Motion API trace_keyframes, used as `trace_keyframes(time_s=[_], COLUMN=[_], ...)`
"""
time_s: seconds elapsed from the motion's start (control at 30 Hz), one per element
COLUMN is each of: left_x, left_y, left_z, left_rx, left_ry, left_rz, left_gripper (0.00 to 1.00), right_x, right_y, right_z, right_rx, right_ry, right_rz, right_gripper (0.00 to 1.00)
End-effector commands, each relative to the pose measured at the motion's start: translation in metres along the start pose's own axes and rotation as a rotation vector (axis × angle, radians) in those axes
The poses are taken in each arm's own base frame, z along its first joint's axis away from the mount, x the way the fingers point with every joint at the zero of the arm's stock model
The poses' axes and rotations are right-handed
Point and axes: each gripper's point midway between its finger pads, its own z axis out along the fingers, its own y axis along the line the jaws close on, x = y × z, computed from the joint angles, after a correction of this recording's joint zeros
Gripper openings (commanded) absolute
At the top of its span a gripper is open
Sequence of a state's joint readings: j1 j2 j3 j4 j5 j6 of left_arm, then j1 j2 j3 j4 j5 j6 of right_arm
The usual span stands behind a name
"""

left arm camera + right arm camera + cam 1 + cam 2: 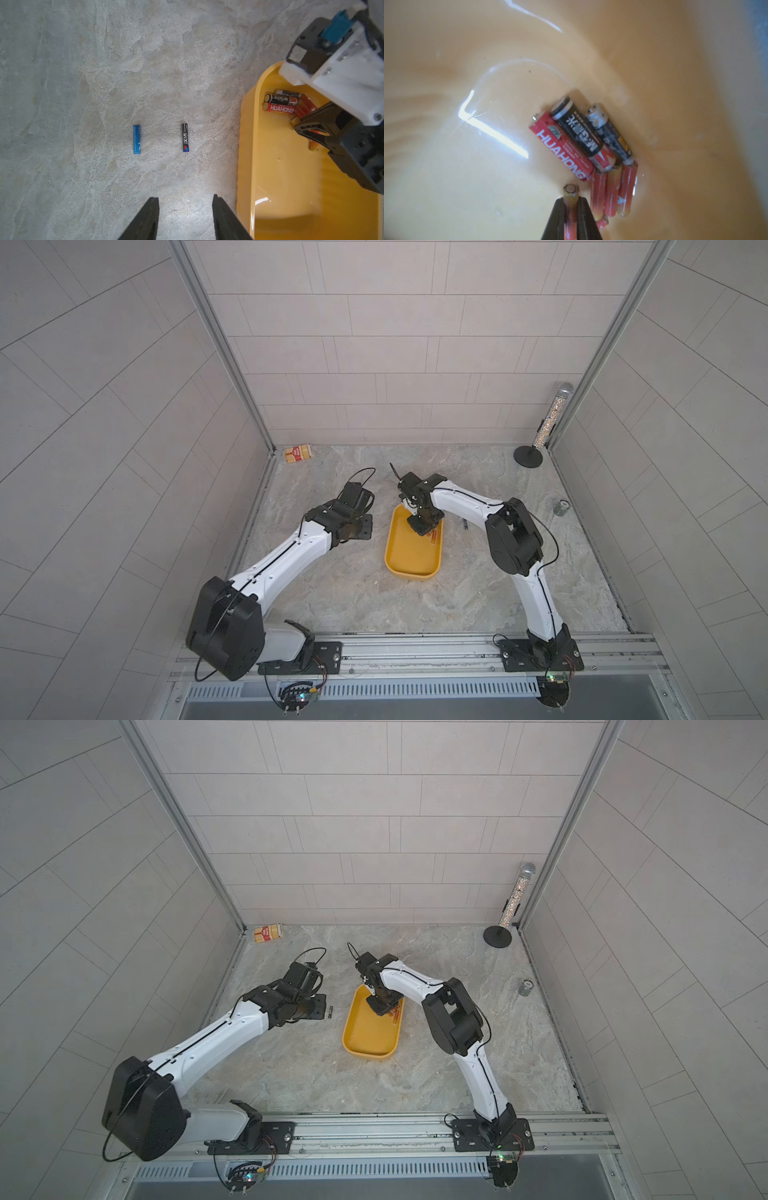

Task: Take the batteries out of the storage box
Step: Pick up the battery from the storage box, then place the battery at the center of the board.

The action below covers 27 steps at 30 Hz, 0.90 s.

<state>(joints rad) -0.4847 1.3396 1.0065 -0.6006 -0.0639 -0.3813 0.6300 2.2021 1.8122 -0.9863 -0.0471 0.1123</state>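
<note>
One orange-red battery (571, 192) lies pinched lengthwise in the right gripper (571, 200) at the far end of the storage box (409, 562); the left gripper (185, 197) hangs spread farther left.

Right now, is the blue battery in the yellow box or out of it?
Out: the blue battery lies on the table, apart from the yellow box.

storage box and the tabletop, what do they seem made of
Storage box: likely glossy moulded yellow plastic; bright light streaks glint on its smooth floor, corners rounded. Tabletop: matte stone or a stone-print surface, mottled grey-beige veining without glare; which one is unclear.
</note>
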Motion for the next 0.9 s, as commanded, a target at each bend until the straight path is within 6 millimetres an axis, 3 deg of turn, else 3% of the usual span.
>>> trace_keyframes(time_s=[0.0,0.17,0.3,0.43,0.53,0.7,0.87], left_x=[-0.010,-0.024,-0.035,-0.038,-0.032,-0.016,-0.011], left_y=[0.008,0.007,-0.018,-0.068,-0.104,-0.148,-0.154], left_z=[-0.018,-0.040,-0.058,-0.063,-0.053,-0.028,-0.009], left_rx=[-0.023,-0.021,-0.016,0.002,0.017,0.071,0.064], left_ry=[-0.061,-0.142,-0.189,-0.181,-0.156,-0.080,-0.061], left_rz=[-0.021,-0.013,0.101,0.278,0.374,0.444,0.407], left_gripper=[0.49,0.49,0.50,0.50,0.50,0.50,0.50], right_x=[-0.008,-0.014,-0.001,0.036,0.066,0.098,0.103], right_y=[-0.006,-0.030,-0.091,-0.163,-0.197,-0.218,-0.218], right_z=[-0.058,-0.109,-0.118,-0.098,-0.074,-0.037,-0.011], right_rx=[-0.032,-0.079,-0.043,0.077,0.168,0.221,0.229], right_ry=[-0.107,-0.250,-0.309,-0.243,-0.158,-0.053,-0.007], right_rz=[0.050,0.159,0.349,0.512,0.569,0.624,0.634], right_gripper=[0.00,0.00,0.00,0.00,0.00,0.00,0.00])
